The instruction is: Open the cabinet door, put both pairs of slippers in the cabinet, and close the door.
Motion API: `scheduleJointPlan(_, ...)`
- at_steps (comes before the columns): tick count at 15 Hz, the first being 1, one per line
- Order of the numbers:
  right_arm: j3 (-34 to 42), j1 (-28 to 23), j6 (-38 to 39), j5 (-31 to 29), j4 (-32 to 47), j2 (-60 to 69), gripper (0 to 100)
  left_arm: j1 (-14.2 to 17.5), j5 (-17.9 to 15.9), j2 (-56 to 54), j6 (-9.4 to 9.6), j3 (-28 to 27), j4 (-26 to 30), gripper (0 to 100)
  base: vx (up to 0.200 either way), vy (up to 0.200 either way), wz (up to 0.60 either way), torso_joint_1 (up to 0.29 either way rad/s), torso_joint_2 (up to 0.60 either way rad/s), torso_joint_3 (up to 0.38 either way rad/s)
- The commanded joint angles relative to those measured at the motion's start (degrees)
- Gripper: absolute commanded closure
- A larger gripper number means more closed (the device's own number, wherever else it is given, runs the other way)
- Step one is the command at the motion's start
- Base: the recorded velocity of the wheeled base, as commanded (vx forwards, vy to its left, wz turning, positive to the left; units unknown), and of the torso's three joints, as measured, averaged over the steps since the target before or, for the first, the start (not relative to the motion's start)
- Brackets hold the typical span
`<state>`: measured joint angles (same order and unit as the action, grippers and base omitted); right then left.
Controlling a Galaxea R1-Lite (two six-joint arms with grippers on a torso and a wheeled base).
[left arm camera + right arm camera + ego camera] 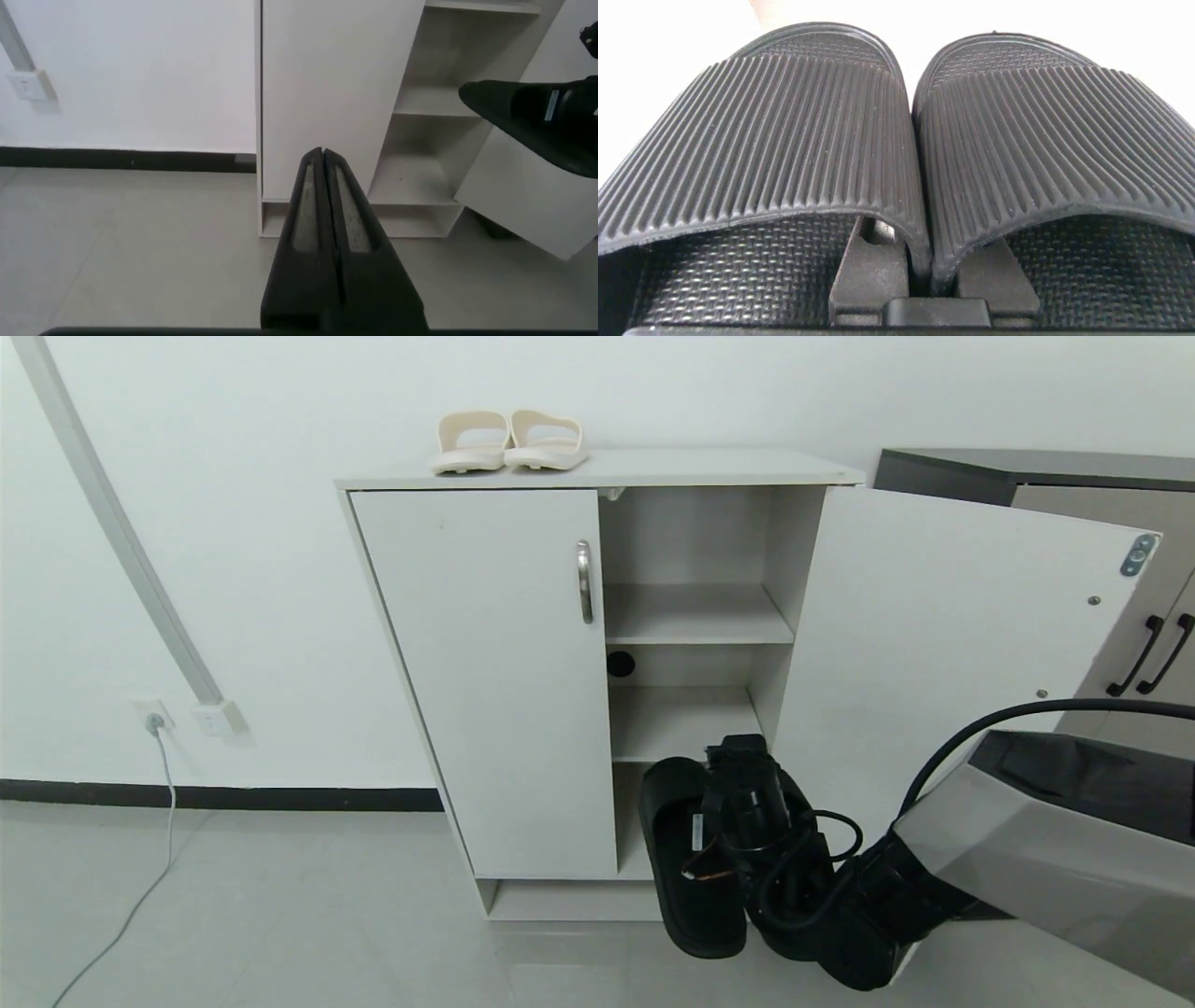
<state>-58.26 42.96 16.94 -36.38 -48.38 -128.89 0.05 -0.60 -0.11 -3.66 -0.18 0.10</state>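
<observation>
White cabinet (709,467): left door (485,681) shut, right door (943,644) swung wide. Black slippers (691,859): a pair pinched side by side in the right gripper (924,271), hanging before the cabinet's bottom shelf. Beige slippers (509,443): on the cabinet's top. Left gripper (322,201): fingers pressed together, empty, facing the cabinet's front.

Cabinet (485,691): plain white in & out, silver handle (584,581). Beige slippers (509,441) on top, no pattern. Black slippers (695,859): straps (785,140) ribbed w/ fine parallel ridges, footbeds (738,271) w/ small woven-look texture. Left gripper (323,159) black, pads (308,215) grey. Right gripper (739,751) black. Wall (233,523) white, skirting (215,796) black, floor (280,915) lt grey. Conduit (112,513) grey, socket (219,719) white, cable (154,859) grey. Side unit (1055,490): dk grey top, greige doors, black pulls (1153,655).
</observation>
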Motion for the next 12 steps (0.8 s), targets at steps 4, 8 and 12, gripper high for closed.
scheduleJointPlan(4,0.08,-0.07,-0.25,0.08,-1.01,-1.36,100,0.04,-0.02,0.11,-0.03,0.01,-0.01,100,0.0,0.0,0.0,0.0,0.0,0.0)
scheduleJointPlan(8,-0.45,0.11,-0.33,0.34,-0.92,-1.54,100,0.04,-0.11,0.11,-0.03,0.01,-0.01,100,0.0,0.0,0.0,0.0,0.0,0.0)
scheduleJointPlan(12,-2.47,0.11,-0.86,0.61,-0.92,-2.94,100,0.04,-0.11,0.11,-0.03,0.01,-0.01,100,0.0,0.0,0.0,0.005,0.0,-0.155)
